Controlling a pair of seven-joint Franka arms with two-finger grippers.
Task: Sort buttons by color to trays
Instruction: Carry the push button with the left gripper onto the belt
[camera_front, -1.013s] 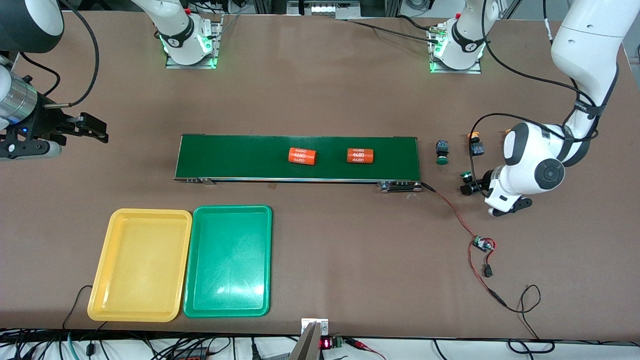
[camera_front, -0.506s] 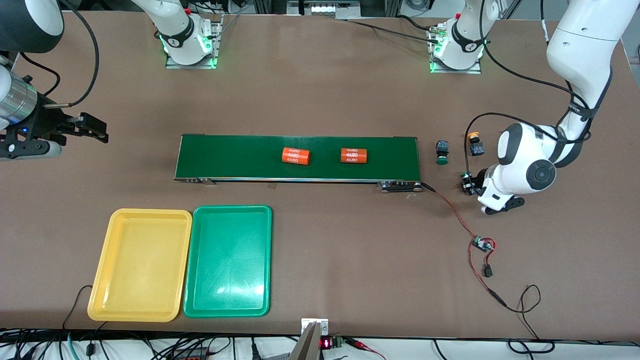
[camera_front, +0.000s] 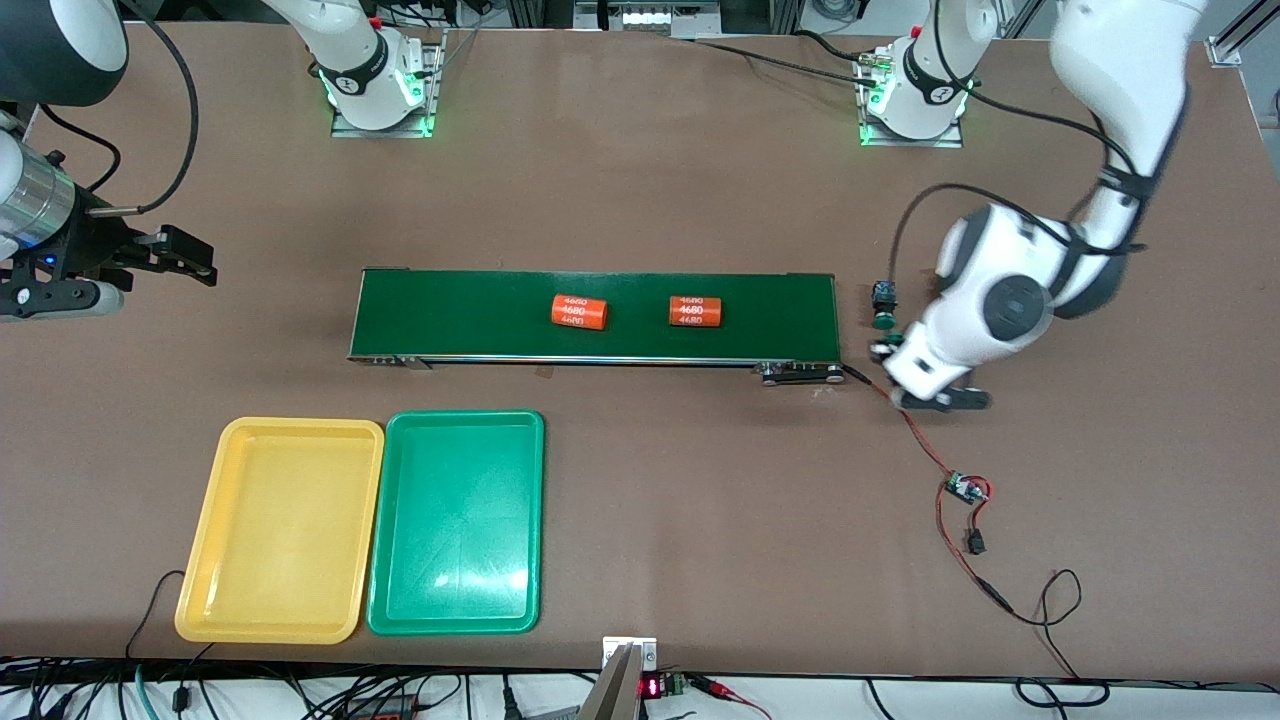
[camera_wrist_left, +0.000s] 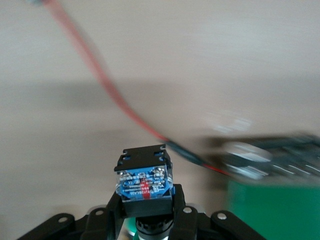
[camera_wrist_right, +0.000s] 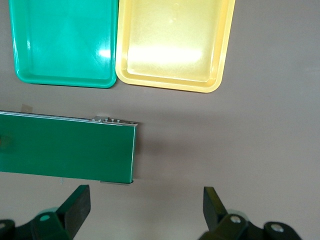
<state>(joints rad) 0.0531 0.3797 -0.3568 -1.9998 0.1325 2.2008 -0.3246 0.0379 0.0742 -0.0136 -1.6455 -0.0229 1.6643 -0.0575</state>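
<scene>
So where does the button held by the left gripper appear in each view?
Front view: button in the shut left gripper, over the table by the conveyor belt's end.
Left wrist view: between the fingers, its black-and-blue body toward the camera.
Right wrist view: not in it; the open right gripper waits over the table.
Shared landmark: the conveyor belt.

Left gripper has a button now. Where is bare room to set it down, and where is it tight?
Both the green tray and yellow tray hold nothing. Bare table lies between the trays and the conveyor belt. It is crowded at the belt's end by the left gripper: another green button, the red wire and its small board.
</scene>
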